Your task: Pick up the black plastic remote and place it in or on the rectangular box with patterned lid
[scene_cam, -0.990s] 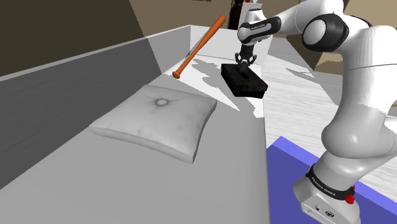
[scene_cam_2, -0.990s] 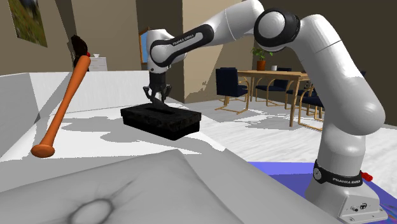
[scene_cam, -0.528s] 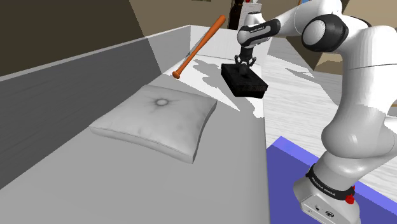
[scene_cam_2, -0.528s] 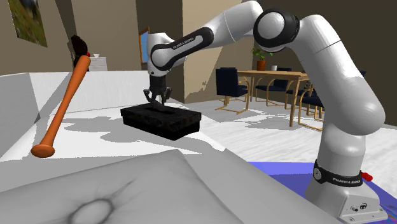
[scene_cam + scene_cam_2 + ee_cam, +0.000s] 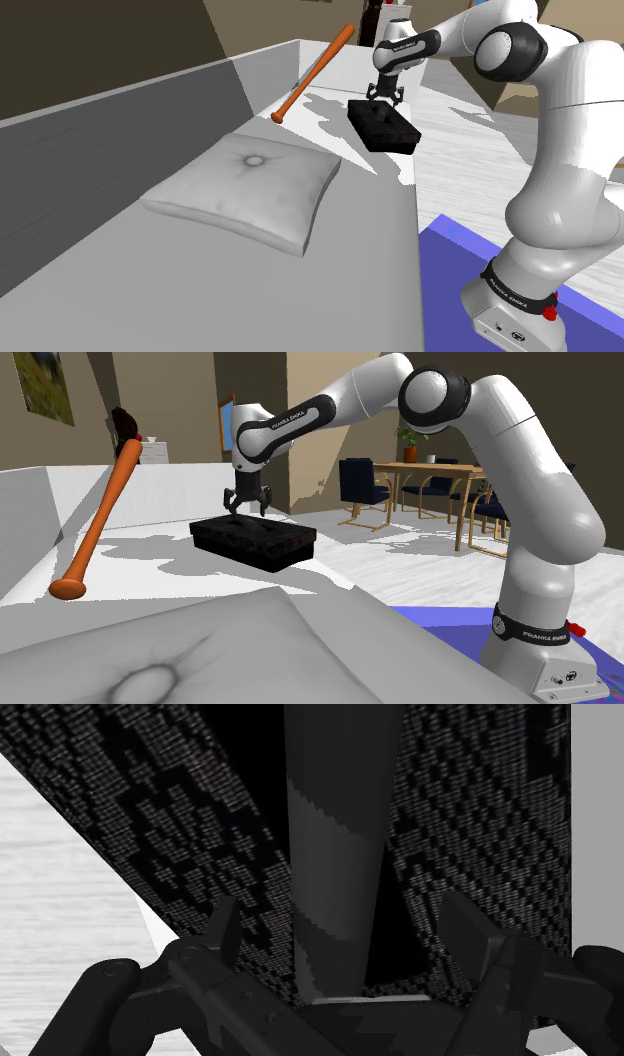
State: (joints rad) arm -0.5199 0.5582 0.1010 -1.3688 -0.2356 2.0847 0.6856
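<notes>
Gripper [image 5: 247, 507], fingers spread, hovers over the dark remote [image 5: 335, 854] lying on the patterned box [image 5: 255, 542] near the bed's [image 5: 350, 260] edge.

Long, narrow, dark grey remote [image 5: 335, 854] lies flat on the lid, lengthwise between the spread fingers of my gripper [image 5: 340, 909], untouched by them. Black rectangular box with woven-patterned lid [image 5: 385, 128] sits closed and level on the pale surface.

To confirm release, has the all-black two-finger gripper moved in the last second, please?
Yes: the gripper came down slightly, toward the black rectangular box beneath, fingers open.
</notes>
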